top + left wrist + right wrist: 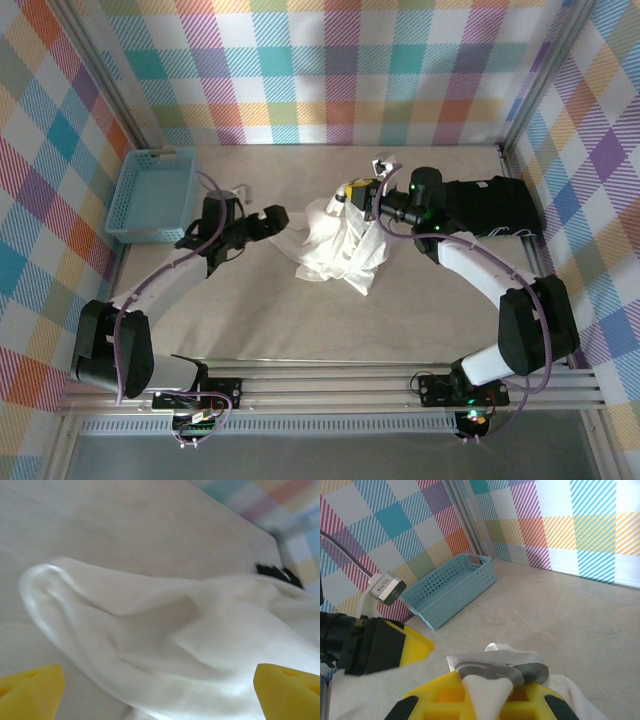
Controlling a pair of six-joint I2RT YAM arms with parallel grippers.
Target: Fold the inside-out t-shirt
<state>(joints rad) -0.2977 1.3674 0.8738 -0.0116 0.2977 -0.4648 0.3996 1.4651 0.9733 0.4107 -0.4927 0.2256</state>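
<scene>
Cloth sits bunched in 1 crumpled white heap near the middle of the table (250,320): this is the inside-out t-shirt (338,248), well apart from the blue basket (152,192) at the far left and near the black folded garment (495,205) on the right; no sleeve, hem or collar can be told apart in the tangle.

The right gripper (357,196) is clamped on the far upper edge of the shirt; in the right wrist view its yellow fingers (440,695) pinch a tuck of white fabric between them, and the heap seems to rise toward that point. The left gripper (278,216) stands at the shirt's left side with its 2 fingers (30,690) spread wide and holding nothing; in the left wrist view a rounded, shiny fold of fabric lies ahead of them, resting on the table.

Judging by its look, the shirt is thin, light and completely limp; it should sag from any single hold and keep no shape of its own; the slight sheen suggests it may slip from a shallow pinch. A firm bite on a doubled edge or seam looks safer than on a single layer; the rounded fold in front of the left gripper seems the likeliest place to take it; with 2 holds set well apart, the heap could be drawn open and flat before any fold is tried; catching 2 separate layers at once is the main risk.
</scene>
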